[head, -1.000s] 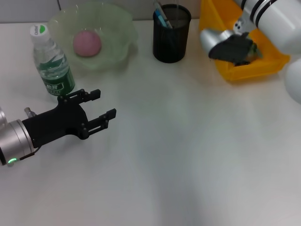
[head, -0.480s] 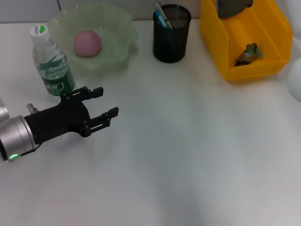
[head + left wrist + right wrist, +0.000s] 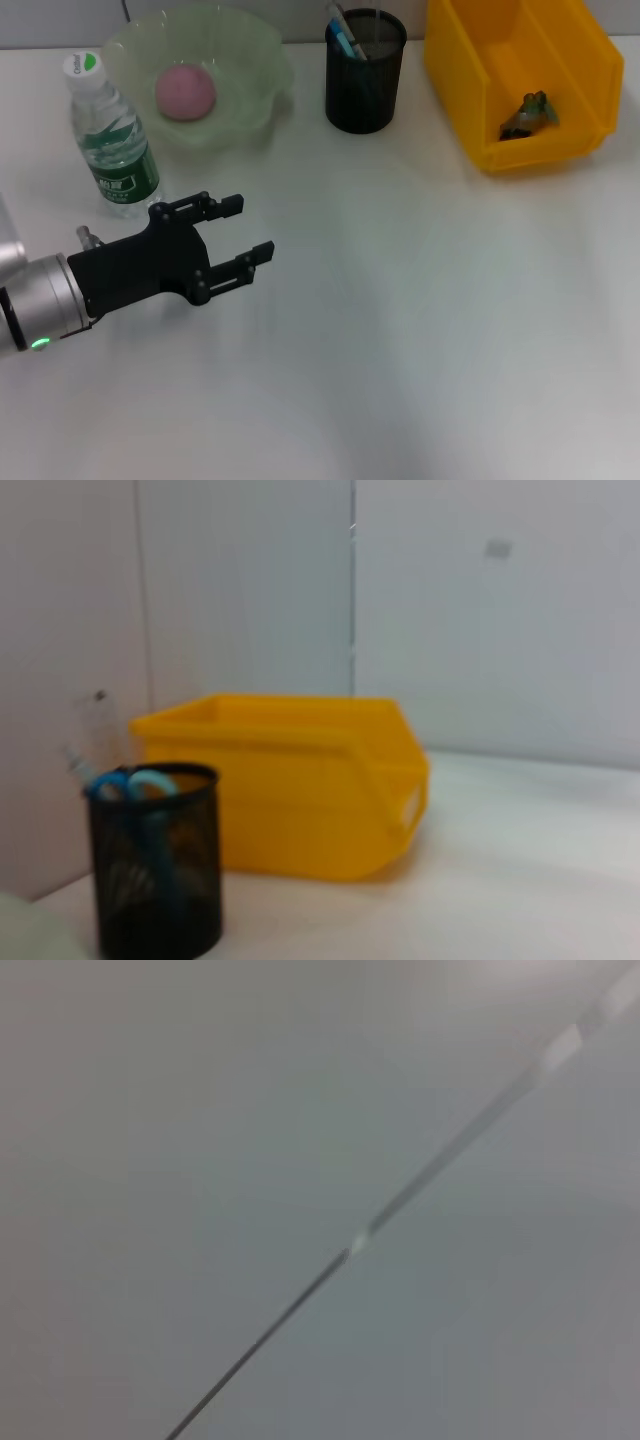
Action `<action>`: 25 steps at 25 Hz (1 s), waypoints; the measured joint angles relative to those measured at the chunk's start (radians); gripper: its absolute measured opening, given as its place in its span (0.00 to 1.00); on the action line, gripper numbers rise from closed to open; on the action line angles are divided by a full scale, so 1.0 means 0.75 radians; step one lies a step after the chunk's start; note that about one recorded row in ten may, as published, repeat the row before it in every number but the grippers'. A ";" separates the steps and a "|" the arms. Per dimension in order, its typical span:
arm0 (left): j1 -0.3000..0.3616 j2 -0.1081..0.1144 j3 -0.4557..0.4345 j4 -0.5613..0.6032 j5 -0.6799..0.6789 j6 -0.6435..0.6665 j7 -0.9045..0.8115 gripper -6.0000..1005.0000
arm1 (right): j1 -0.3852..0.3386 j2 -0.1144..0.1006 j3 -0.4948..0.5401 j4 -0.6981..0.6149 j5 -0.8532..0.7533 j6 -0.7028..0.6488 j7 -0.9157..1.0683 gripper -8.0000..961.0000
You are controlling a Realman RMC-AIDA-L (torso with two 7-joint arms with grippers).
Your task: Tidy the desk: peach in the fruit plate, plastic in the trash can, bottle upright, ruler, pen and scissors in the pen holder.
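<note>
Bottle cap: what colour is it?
White with a green patch on the bottle cap; head view shows it best.

Left end effector [image 3: 243,228] open-fingered above desk [image 3: 420,330], near upright bottle [image 3: 110,140].

Matte pink-mauve peach [image 3: 184,92] sits in translucent pale green scalloped fruit plate [image 3: 255,75]. Clear plastic bottle w/ green label & white cap [image 3: 109,140] stands upright just beside it. Black wire-mesh pen holder [image 3: 364,85] holds blue-handled scissors [image 3: 130,785]. Bright yellow rectangular trash can [image 3: 480,95] contains crumpled plastic [image 3: 527,113]. All on plain white desk [image 3: 420,330].
</note>
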 joint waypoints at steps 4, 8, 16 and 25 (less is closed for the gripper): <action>0.021 0.002 0.011 -0.001 0.001 0.114 0.000 0.67 | -0.090 -0.002 0.011 -0.105 0.053 -0.079 0.256 0.73; 0.046 0.006 -0.002 0.010 -0.001 0.202 -0.001 0.67 | -0.220 0.006 0.102 -0.306 0.050 -0.405 0.580 0.73; 0.039 0.011 0.001 0.022 -0.004 0.235 -0.039 0.67 | -0.268 -0.003 0.426 -0.522 0.064 -1.418 1.107 0.74; 0.039 0.006 -0.002 0.015 -0.006 0.258 -0.048 0.67 | -0.231 -0.016 0.934 -0.603 0.467 -2.541 0.918 0.75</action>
